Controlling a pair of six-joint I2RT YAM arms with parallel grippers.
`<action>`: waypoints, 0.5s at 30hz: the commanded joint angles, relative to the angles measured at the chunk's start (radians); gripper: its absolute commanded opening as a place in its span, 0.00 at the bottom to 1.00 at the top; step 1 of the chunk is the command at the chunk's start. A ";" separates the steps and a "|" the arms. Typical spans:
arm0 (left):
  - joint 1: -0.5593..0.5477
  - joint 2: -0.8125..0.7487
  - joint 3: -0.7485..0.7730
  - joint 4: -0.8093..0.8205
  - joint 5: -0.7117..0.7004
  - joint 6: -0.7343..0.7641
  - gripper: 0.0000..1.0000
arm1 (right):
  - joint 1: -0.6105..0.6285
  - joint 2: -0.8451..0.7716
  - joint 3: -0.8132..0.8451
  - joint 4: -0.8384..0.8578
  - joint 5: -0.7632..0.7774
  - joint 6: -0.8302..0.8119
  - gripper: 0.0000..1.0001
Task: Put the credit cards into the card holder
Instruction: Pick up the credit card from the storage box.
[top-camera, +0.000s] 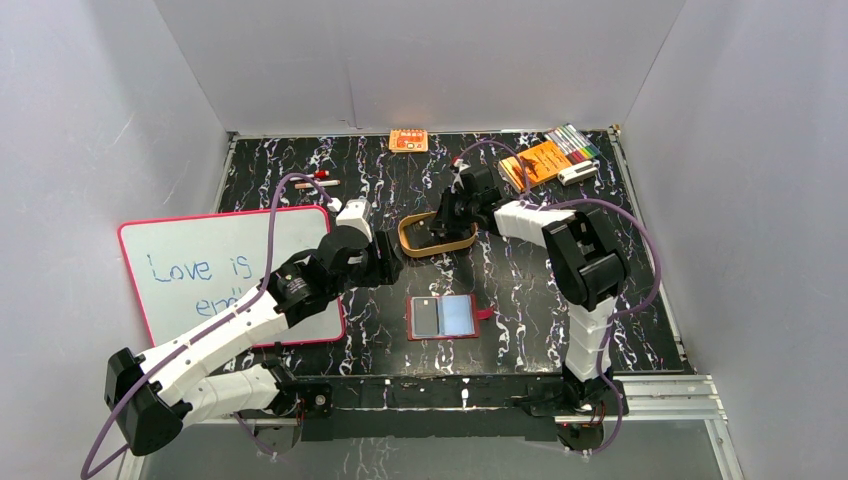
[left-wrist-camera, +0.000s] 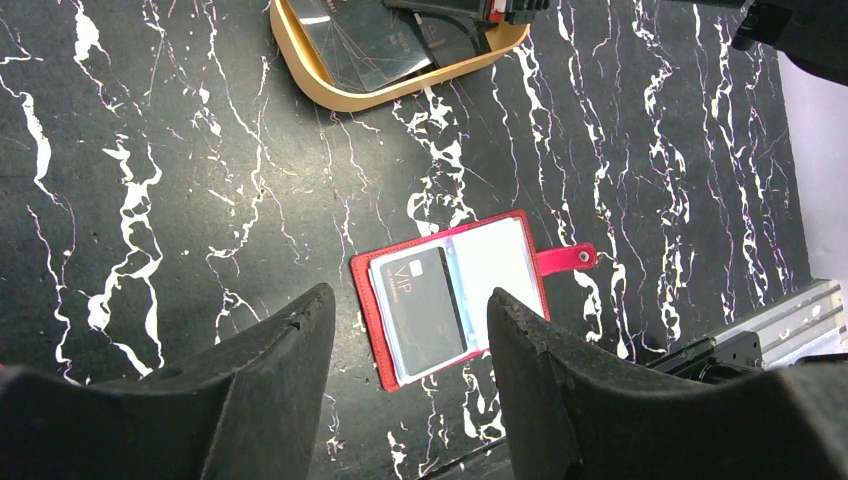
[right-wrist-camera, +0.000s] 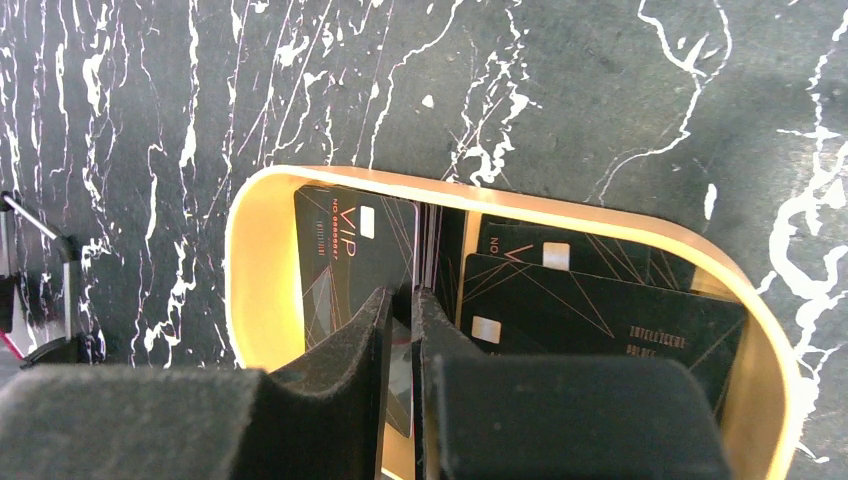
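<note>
The dark red card holder (top-camera: 447, 317) lies open on the black marbled table near the front. It holds a dark VIP card (left-wrist-camera: 425, 305) in its left pocket, and its snap tab (left-wrist-camera: 568, 259) points right. My left gripper (left-wrist-camera: 410, 293) is open and empty, hovering behind and to the left of the holder. Several dark credit cards (right-wrist-camera: 600, 310) lie in the tan oval tray (right-wrist-camera: 250, 260). My right gripper (right-wrist-camera: 402, 295) is down inside the tray (top-camera: 412, 232) by its divider. Its fingers are closed on the edge of a dark card (right-wrist-camera: 345, 240).
A whiteboard with a pink frame (top-camera: 230, 270) lies at the left under my left arm. An orange packet (top-camera: 408, 140) sits at the back. An orange booklet (top-camera: 540, 160) and markers (top-camera: 575, 143) sit at the back right. A red-capped marker (top-camera: 320, 178) lies at the back left.
</note>
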 joint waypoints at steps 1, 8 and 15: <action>-0.001 -0.002 -0.001 0.007 -0.027 -0.002 0.55 | -0.016 -0.056 -0.023 0.029 -0.002 -0.004 0.10; -0.001 -0.002 -0.002 0.007 -0.024 -0.004 0.55 | -0.024 -0.089 -0.042 0.044 -0.038 0.019 0.03; -0.001 -0.008 -0.001 0.006 -0.028 -0.004 0.55 | -0.026 -0.138 -0.058 0.059 -0.109 0.095 0.00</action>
